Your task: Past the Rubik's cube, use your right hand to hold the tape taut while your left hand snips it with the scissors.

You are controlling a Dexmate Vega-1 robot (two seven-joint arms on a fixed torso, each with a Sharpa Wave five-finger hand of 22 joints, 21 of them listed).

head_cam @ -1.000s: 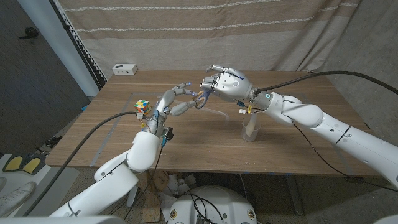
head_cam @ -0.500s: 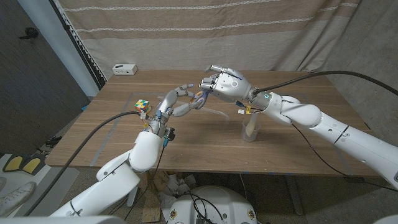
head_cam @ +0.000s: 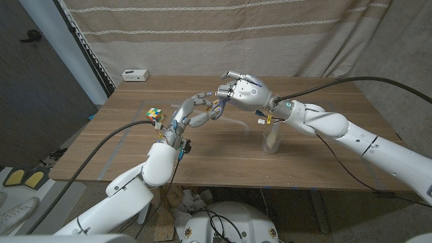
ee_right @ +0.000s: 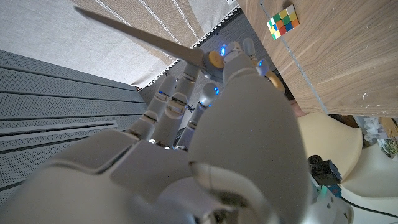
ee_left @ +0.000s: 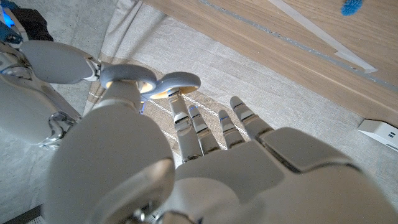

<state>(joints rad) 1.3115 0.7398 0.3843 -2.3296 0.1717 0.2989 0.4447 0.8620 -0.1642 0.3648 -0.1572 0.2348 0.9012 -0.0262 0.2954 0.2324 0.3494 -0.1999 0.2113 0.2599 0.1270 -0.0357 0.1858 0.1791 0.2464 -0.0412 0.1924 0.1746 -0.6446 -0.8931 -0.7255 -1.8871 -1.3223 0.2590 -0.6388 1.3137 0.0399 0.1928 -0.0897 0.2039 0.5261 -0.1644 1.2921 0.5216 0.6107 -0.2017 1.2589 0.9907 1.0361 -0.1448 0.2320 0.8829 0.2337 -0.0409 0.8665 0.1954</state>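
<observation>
A: Where do the two hands stand?

B: Both are raised over the middle of the wooden table [head_cam: 317, 145], nearer its far edge, nearly meeting. The left hand [head_cam: 191, 112] reaches up from the near left; the right hand [head_cam: 244, 91] comes in from the right side.

A: What does the left hand hold?

B: The scissors [ee_left: 163, 84]. In the left wrist view the grey handle loops sit at the thumb and the fingers [ee_left: 198, 127], which reach out side by side. I cannot make out the blades there.

A: And the right hand?

B: Its fingers [ee_right: 163, 102] curl in, and a grey, pointed scissor blade [ee_right: 140, 36] runs out straight from its fingertips in the right wrist view. In the head view a faint clear strip lies on the table, apart from that hand, near a clear cup with a pale utensil in it, below the right wrist. The hand holds the scissors too.

A: The Rubik's cube?

B: The Rubik's cube [head_cam: 155, 115] sits on the table by the left edge, beside the left forearm, apart from both hands.

A: Anything else?

B: A small white box [head_cam: 135, 75] lies at the far left corner, and a striped curtain [head_cam: 202, 30] hangs behind the table.
</observation>
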